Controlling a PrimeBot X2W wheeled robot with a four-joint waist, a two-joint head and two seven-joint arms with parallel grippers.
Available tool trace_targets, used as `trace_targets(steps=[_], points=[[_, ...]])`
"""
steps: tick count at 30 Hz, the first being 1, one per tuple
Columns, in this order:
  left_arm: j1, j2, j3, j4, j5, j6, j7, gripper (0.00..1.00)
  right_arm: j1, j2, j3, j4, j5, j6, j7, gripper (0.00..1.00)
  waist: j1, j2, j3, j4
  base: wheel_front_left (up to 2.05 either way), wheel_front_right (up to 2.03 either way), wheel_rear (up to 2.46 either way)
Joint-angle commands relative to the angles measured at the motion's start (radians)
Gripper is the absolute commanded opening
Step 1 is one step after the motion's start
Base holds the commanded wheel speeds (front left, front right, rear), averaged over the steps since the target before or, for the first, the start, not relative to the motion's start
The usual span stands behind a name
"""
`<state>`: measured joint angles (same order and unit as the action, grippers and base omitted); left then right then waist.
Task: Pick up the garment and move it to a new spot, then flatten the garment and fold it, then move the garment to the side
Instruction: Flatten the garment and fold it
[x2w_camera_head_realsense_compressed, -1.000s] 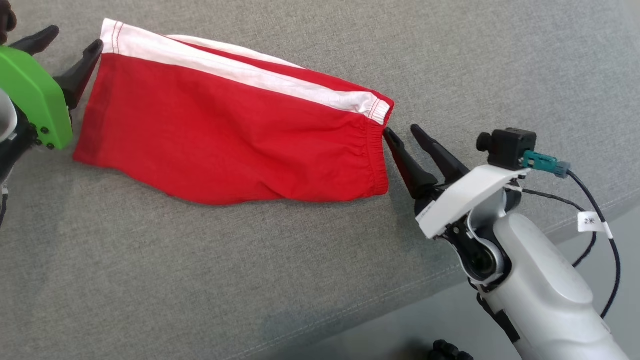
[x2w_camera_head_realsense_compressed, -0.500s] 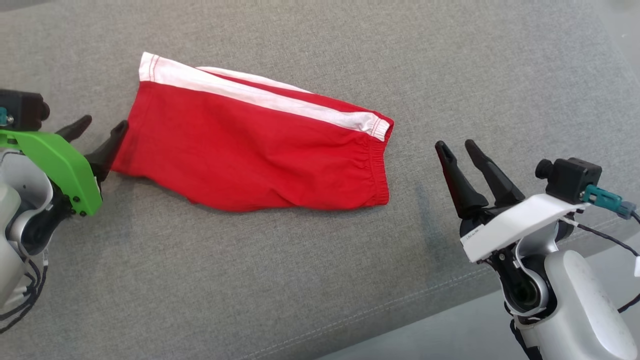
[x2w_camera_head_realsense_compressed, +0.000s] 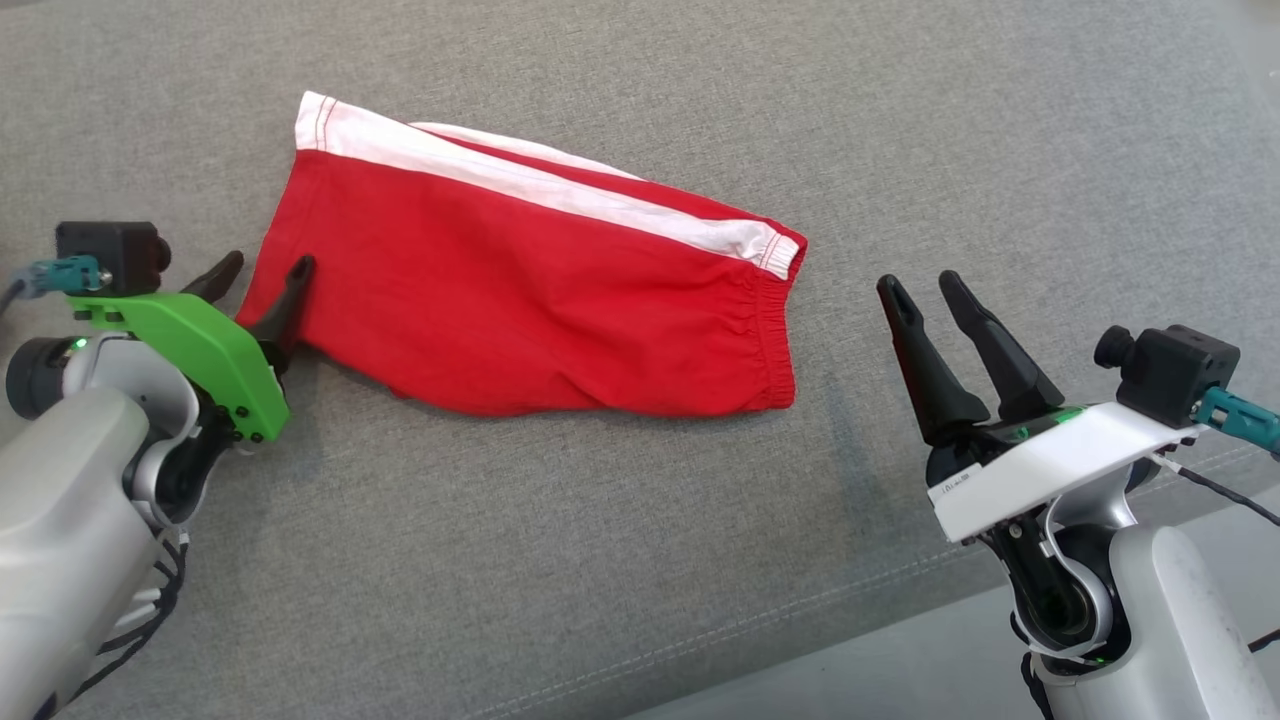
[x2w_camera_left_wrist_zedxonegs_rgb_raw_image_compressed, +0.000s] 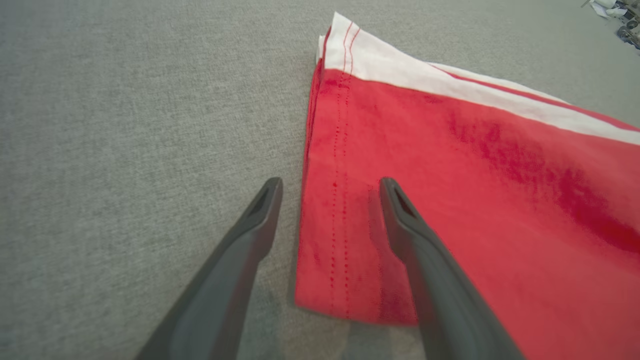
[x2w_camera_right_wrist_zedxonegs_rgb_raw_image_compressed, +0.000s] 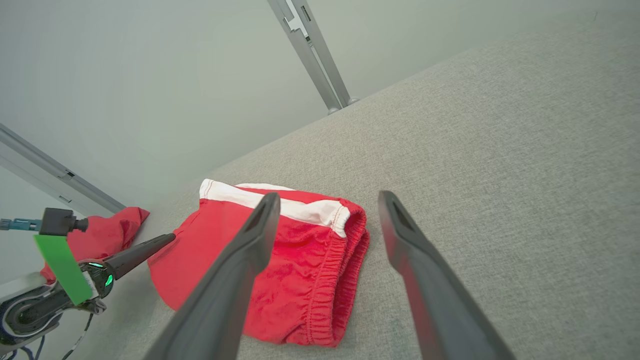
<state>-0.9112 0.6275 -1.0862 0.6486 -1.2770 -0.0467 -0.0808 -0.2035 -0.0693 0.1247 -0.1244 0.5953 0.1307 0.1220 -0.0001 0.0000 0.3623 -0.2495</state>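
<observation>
Reaches in from the near left with the left hand (x2w_camera_head_realsense_compressed: 270, 262), under a green cover (x2w_camera_head_realsense_compressed: 190, 345). Spreads that hand fully and grips nothing. Straddles the left hem of the garment (x2w_camera_head_realsense_compressed: 520, 300): 1 finger (x2w_camera_left_wrist_zedxonegs_rgb_raw_image_compressed: 425, 260) over red cloth, the other over the bare grey upholstered surface (x2w_camera_head_realsense_compressed: 600, 560). Cannot tell whether the inner finger touches the fabric or hangs just above it.

Rises from the near right with the right hand (x2w_camera_head_realsense_compressed: 919, 283), under a white cover (x2w_camera_head_realsense_compressed: 1050, 465), 2 fingers pointing far and slightly left. Stands fully open too, empty, near the waistband but apart from it.

Lies flat across the middle of the surface, between the 2 hands: red shorts folded in half, white stripe along the far edge, gathered elastic waistband at the right, stitched leg hem at the left, near edge bowed.

Hides the garment's near-left corner behind the left finger in the head view. Cuts off the left forearm at the picture's edge. Shows, in the right wrist view, a second red cloth (x2w_camera_right_wrist_zedxonegs_rgb_raw_image_compressed: 115, 230) beyond the left arm, partly blocked by the green cover, too little visible to identify.
</observation>
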Motion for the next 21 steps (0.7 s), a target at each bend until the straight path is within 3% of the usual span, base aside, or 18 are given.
trace_targets(steps=[1,11,16,17,18,19,20,21], points=[[0.015,-0.013,-0.002,0.014,0.001,0.009,-0.014,1.0,0.014,0.005,-0.005,-0.011,-0.011,0.0,0.004,1.0,0.0001,0.0,0.001,0.007,0.0,0.0,0.0],[0.01,-0.097,-0.026,0.124,0.02,0.025,-0.021,1.0,0.019,0.012,-0.013,-0.046,-0.023,0.0,0.026,1.0,0.0001,0.0,0.018,0.023,0.0,0.0,0.0],[0.007,-0.125,-0.049,0.169,0.021,0.003,0.022,0.98,0.021,0.013,-0.005,-0.052,-0.027,0.0,0.033,1.0,0.0001,0.0,0.022,0.02,0.0,0.0,0.0],[0.006,-0.131,-0.053,0.174,0.024,-0.001,0.028,0.75,0.022,0.013,-0.004,-0.053,-0.027,0.0,0.032,1.0,0.0001,0.0,0.022,0.019,0.0,0.0,0.0],[0.004,-0.14,-0.056,0.178,0.026,-0.007,0.031,0.42,0.023,0.013,-0.005,-0.053,-0.027,0.0,0.033,1.0,0.0001,0.0,0.022,0.019,0.0,0.0,0.0],[0.001,-0.146,-0.058,0.183,0.026,-0.01,0.034,0.28,0.024,0.013,-0.006,-0.053,-0.028,0.0,0.033,1.0,0.0001,0.0,0.021,0.019,0.0,0.0,0.0],[0.0,-0.151,-0.063,0.186,0.029,-0.014,0.038,0.0,0.025,0.013,-0.006,-0.052,-0.03,0.0,0.033,1.0,0.0001,0.0,0.02,0.019,0.0,0.0,0.0],[0.0,-0.154,-0.067,0.189,0.033,-0.018,0.036,0.0,0.026,0.013,-0.006,-0.051,-0.031,0.0,0.033,1.0,0.0001,0.0,0.018,0.02,0.0,0.0,0.0]])
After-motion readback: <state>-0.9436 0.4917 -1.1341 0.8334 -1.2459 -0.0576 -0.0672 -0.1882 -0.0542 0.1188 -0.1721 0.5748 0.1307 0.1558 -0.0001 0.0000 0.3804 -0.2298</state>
